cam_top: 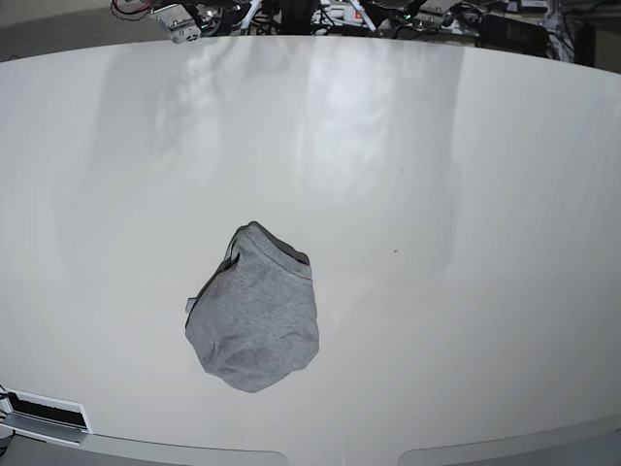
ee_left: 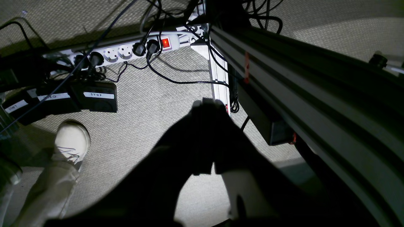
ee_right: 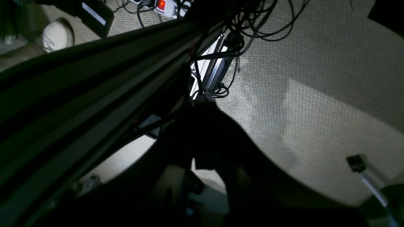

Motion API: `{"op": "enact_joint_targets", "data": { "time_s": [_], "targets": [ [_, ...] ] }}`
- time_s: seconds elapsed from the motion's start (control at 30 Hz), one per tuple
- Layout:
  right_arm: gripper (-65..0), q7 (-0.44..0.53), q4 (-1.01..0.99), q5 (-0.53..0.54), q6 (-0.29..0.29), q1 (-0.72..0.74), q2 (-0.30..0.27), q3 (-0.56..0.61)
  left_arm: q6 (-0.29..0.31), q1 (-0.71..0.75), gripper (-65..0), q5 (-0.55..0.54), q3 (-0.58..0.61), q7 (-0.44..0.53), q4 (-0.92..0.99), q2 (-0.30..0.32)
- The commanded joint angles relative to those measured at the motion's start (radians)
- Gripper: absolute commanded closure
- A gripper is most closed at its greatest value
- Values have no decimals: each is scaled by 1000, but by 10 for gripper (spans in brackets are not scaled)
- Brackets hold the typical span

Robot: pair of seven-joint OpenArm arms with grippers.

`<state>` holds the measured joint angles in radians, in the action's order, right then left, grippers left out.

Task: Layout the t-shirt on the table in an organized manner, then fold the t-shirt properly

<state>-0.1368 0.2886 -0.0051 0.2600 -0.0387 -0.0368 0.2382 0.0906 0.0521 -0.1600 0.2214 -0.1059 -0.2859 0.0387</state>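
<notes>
Item: t-shirt [cam_top: 253, 316], grey, bunched in a rounded heap, lower centre-left of the white table [cam_top: 466, 194]; left gripper [ee_left: 206, 108] and right gripper [ee_right: 203, 104], dark silhouettes below table level, apparently closed and empty; carpet and power strip [ee_left: 126, 52] beyond.

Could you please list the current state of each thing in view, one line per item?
t-shirt: crumpled in a heap, not laid out, not folded.
table: bears only the heap.
left gripper: shut, empty, pointing at the floor.
right gripper: shut, empty, pointing at the floor.
power strip: switch lit red.
</notes>
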Motion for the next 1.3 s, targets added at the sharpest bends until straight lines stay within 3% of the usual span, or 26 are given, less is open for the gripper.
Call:
{"op": "enact_joint_targets", "data": {
  "time_s": [0.0,0.2,0.57,0.97,1.07,1.2,1.27],
  "targets": [
    [0,-18,23,-22,10,16,-2,-3,6,0,0,-5,0,0,-5,-2],
    [0,-66,57,-54,10,16,-2,-3,6,1,0,-5,0,0,-5,0],
    [0,-66,57,-55,9,14,-2,-3,6,1,0,-4,0,-8,-5,0],
    [0,-61,57,-57,10,-41,-3,-2,7,34,0,74,0,-23,-5,12],
    [0,-68,57,-92,14,-65,-3,-2,29,34,0,74,0,-57,-5,24],
    [0,-145,61,-101,62,-124,-14,-2,133,55,0,75,0,-188,-24,52],
    [0,-120,94,-100,13,-183,-28,-3,162,85,0,73,0,-220,-71,80]
  ]
}}
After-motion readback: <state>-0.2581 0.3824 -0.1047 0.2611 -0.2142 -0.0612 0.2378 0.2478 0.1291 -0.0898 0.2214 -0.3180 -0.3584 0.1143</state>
